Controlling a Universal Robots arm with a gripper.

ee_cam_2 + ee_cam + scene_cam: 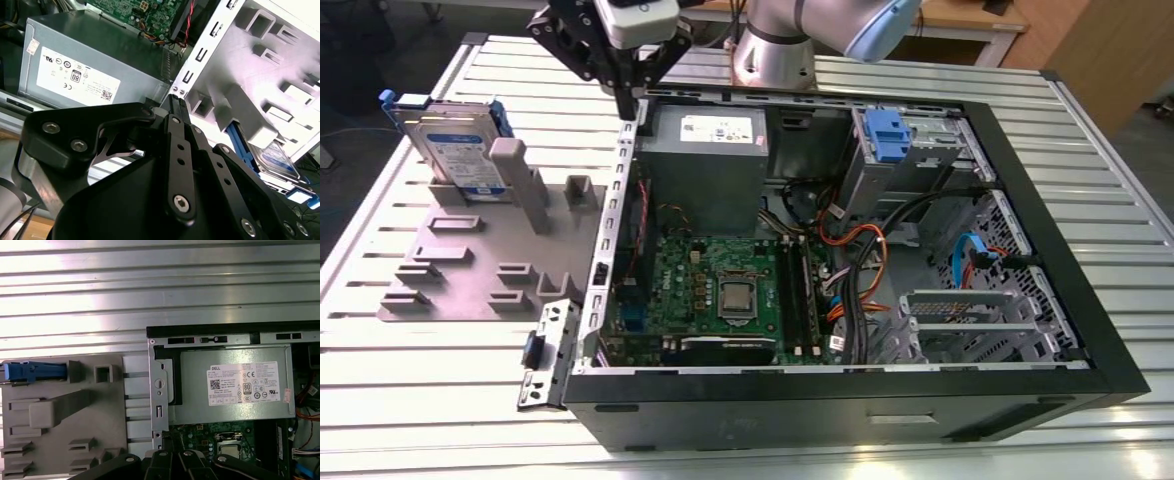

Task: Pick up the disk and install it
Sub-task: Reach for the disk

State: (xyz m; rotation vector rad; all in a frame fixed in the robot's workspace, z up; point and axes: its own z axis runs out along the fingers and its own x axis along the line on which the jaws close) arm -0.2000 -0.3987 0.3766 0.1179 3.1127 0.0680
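Tool state: the tool (630,100) hung with its fingers pressed together and nothing between them.
Tool position: it was above the rear wall of the open computer case (1087,300), just beside the power supply (707,160).
Disk position: the disk (454,150) stood on edge in the grey holder (467,270) on the desk (454,420), outside the case and well apart from the tool.
Hazard, collision: a descent from this position would probably strike the case wall or the power supply, not the disk.
Hazard, grasp: pressed-together fingers could not straddle the disk; contact would likely push it and tilt it in its slot.
Hazard, access: the holder's tall post stood just beside the disk and could block one finger.
Hazard, mix-up: a second blue carrier (886,135) sat in the drive bay and could be taken for the target.
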